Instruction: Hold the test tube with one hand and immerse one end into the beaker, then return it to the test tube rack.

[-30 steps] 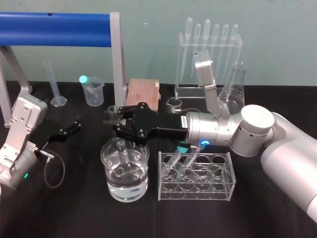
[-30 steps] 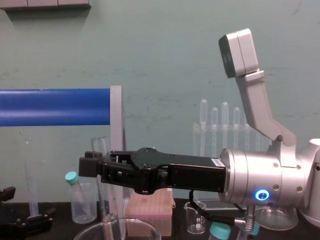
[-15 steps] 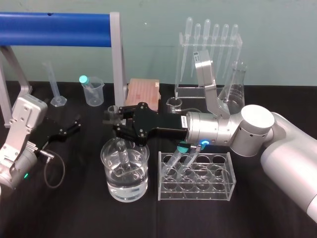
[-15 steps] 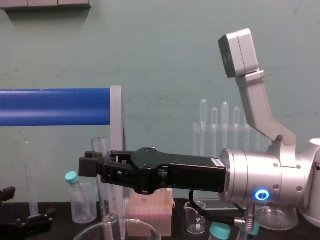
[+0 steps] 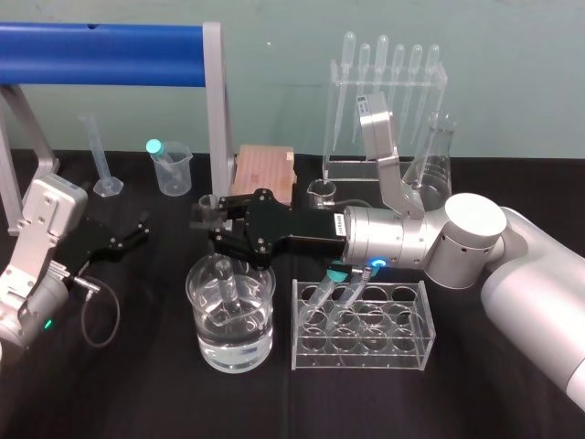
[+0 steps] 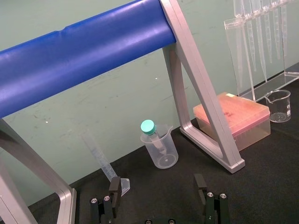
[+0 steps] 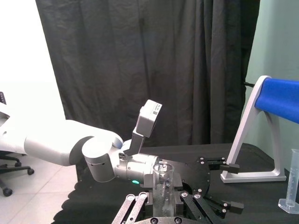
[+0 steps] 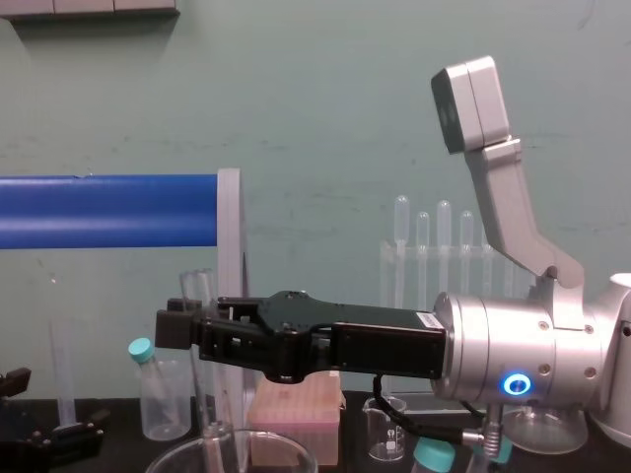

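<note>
My right gripper (image 5: 208,222) is shut on the test tube (image 5: 225,283), which it holds upright over the beaker (image 5: 203,340). The tube's lower end is inside the beaker, which holds clear water; I cannot tell whether the tip reaches the water. From the chest, the test tube (image 8: 199,294) rises above the right gripper (image 8: 185,328) and runs down past the beaker rim (image 8: 177,455). In the right wrist view the test tube (image 7: 163,185) stands between the fingers. The test tube rack (image 5: 411,340) stands right of the beaker. My left gripper (image 5: 128,240) rests open at the left, seen open (image 6: 160,195) by its own wrist camera.
Two teal-capped tubes (image 5: 339,273) lean in the rack. Behind stand a pink box (image 5: 266,171), a small beaker (image 5: 321,191), a pipette stand (image 5: 388,110), a flask (image 5: 437,160), a plastic cup (image 5: 172,168), a measuring cylinder (image 5: 102,160) and a blue-barred frame (image 5: 101,55).
</note>
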`<action>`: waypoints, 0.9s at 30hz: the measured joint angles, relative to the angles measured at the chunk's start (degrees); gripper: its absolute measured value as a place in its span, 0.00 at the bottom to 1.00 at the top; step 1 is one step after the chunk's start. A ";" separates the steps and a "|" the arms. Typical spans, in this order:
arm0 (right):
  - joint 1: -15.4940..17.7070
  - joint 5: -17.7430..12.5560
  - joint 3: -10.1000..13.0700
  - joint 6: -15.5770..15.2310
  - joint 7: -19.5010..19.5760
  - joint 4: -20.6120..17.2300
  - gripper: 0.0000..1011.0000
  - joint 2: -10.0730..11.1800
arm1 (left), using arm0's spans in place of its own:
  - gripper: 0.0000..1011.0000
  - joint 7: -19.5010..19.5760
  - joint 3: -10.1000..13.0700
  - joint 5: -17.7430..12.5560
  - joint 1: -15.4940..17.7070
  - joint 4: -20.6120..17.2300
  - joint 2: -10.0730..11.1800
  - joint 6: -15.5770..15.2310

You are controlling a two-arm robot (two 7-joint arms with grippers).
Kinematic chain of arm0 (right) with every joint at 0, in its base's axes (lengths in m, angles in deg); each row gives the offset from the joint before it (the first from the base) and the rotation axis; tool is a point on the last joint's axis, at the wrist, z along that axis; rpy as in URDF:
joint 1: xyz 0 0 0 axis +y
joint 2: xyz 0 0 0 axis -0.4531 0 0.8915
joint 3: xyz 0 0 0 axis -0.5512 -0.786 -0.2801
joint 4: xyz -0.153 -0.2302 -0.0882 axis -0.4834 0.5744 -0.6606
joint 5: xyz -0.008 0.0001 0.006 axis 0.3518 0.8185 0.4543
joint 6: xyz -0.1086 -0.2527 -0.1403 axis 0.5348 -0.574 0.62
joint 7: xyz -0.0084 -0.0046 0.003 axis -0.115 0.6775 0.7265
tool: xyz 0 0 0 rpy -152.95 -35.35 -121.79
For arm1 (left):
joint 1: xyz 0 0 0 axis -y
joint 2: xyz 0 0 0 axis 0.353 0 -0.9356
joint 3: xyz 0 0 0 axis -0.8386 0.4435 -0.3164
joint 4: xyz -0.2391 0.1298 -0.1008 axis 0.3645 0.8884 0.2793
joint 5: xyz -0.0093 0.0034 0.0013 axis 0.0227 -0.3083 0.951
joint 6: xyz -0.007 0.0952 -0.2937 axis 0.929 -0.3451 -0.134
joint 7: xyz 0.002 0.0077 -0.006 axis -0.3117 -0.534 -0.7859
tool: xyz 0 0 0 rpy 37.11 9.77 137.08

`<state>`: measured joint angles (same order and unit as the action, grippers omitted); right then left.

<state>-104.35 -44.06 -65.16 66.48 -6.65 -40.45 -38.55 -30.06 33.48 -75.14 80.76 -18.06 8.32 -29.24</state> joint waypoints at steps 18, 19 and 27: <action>0.00 0.00 0.00 0.00 0.00 0.00 0.24 0.00 | 0.99 0.00 0.00 0.00 0.00 0.00 0.00 0.00; 0.00 0.00 0.00 0.00 0.00 0.00 0.24 0.00 | 0.99 0.00 0.00 0.00 0.00 0.00 0.00 0.00; 0.00 0.00 0.00 0.00 0.00 0.00 0.24 0.00 | 0.99 0.00 0.00 0.00 0.00 0.00 0.00 0.00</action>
<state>-104.35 -44.06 -65.16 66.49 -6.65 -40.45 -38.55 -30.06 33.49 -75.14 80.76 -18.06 8.32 -29.24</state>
